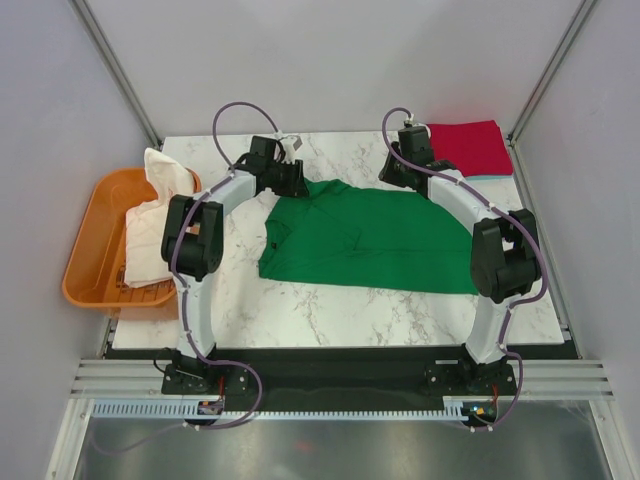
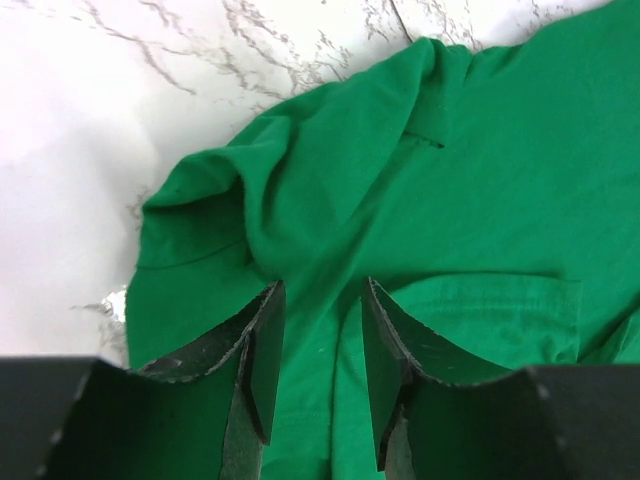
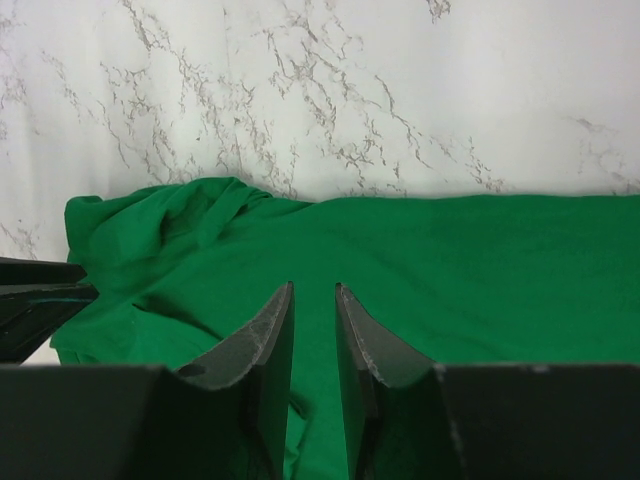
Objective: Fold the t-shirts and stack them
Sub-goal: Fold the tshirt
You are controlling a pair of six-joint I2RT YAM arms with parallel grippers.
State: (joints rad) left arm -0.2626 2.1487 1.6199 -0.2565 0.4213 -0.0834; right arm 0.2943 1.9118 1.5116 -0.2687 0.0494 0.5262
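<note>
The green t-shirt (image 1: 370,240) lay spread on the marble table (image 1: 330,310), its near hem straight and its far left part rumpled. At its far left corner the left end effector (image 2: 318,290) stood over the bunched cloth, jaws parted and gripping nothing. At its far right edge the right end effector (image 3: 313,290) showed only a narrow gap with nothing in it; it was held above the cloth. Beyond the green t-shirt's far right corner lay a folded red t-shirt (image 1: 465,145). Left of the green one, a white t-shirt (image 1: 150,225) draped over an orange tub (image 1: 90,250).
</note>
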